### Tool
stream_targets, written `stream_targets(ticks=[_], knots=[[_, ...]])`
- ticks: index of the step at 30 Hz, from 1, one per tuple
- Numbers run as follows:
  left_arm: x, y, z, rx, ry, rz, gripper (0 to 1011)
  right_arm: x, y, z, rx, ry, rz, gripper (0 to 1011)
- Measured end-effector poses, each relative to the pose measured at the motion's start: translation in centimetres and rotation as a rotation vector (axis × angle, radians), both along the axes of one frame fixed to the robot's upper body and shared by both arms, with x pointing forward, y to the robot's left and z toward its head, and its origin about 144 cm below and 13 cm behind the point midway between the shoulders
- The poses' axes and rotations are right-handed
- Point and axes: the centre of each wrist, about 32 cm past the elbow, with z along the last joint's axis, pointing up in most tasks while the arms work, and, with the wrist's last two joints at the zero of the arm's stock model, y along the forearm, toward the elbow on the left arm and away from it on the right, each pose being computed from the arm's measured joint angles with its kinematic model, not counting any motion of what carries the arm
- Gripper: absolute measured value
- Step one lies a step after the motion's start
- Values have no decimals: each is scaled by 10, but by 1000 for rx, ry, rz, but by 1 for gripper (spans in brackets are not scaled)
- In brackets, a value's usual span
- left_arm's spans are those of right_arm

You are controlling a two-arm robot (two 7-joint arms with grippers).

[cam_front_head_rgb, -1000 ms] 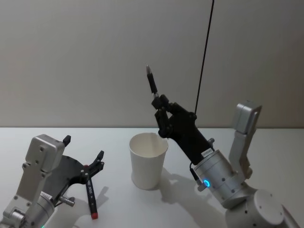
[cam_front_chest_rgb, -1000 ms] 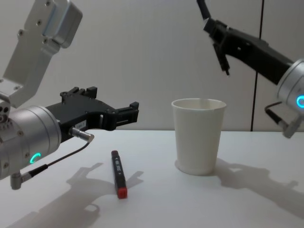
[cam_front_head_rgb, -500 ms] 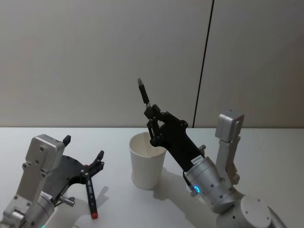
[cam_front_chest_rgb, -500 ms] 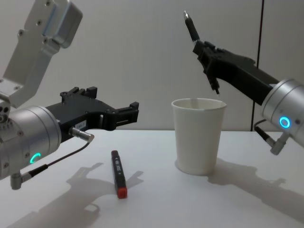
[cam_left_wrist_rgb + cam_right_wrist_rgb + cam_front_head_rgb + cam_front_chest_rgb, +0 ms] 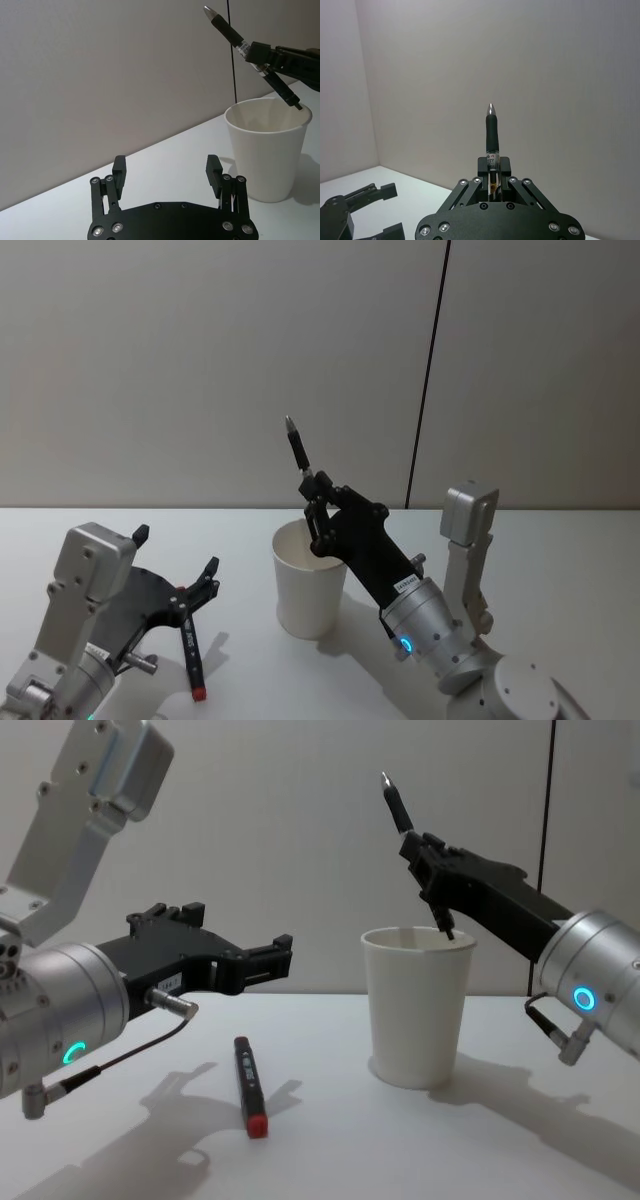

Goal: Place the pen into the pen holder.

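Clenched on the pen (image 5: 399, 812), the right hand (image 5: 428, 860) poises its lower tip at the rim of the pen holder (image 5: 418, 1020), so lowering and release remain, I judge; the left hand (image 5: 272, 962) idles open beside it.

Pen shaft: slim black pen (image 5: 398, 808) with silver tip, mid-length covered by the right gripper (image 5: 426, 856) clamping it.
Cup floor: white paper cup (image 5: 418, 1010) below that gripper, inside bottom unseen.

Right claw (image 5: 318, 512) clamping tilted pen (image 5: 297, 454), just above pen holder (image 5: 310, 597)
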Motion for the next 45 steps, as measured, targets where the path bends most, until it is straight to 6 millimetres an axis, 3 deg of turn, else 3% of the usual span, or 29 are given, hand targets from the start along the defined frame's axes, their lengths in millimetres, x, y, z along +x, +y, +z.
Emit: stream_targets(ticks=[17,33,40,45], knots=[[0,0,0,0,0,0,1003,-2,2,-5,-1,18,0,171],[0,0,0,0,0,0,1003,-2,3,-6,-1,24,0,708],[0,0,0,0,0,0,1003,-2,2,-7,0,27,0,911],[0,0,0,0,0,0,1003,-4,1,-2,13,30,-3,1001]])
